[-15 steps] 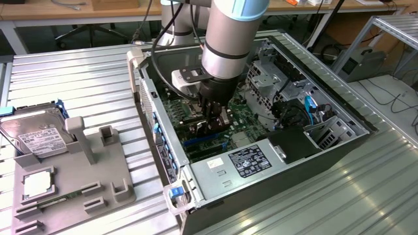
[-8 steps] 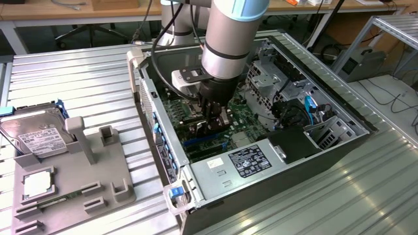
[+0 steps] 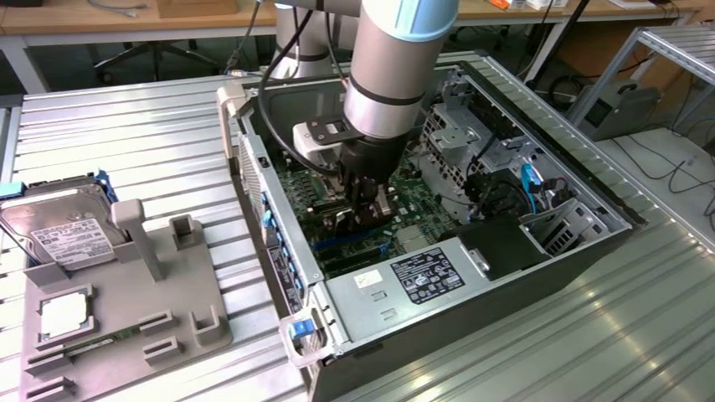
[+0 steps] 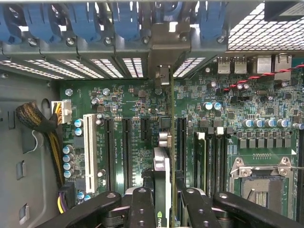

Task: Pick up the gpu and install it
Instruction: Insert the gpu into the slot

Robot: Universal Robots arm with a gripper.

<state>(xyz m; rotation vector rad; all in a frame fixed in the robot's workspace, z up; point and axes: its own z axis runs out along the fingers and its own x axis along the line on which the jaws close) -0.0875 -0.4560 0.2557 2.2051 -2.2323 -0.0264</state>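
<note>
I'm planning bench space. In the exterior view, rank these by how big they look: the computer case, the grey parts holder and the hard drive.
1. computer case, largest by far
2. grey parts holder
3. hard drive, smallest, even allowing for the edge hidden behind the holder's post

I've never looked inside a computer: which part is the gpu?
Find the open computer case on the metal table, where the robot arm reaches in. The gpu is the thin card clamped between the black fingers; unlike the flat green motherboard beneath, it stands on edge.
</note>
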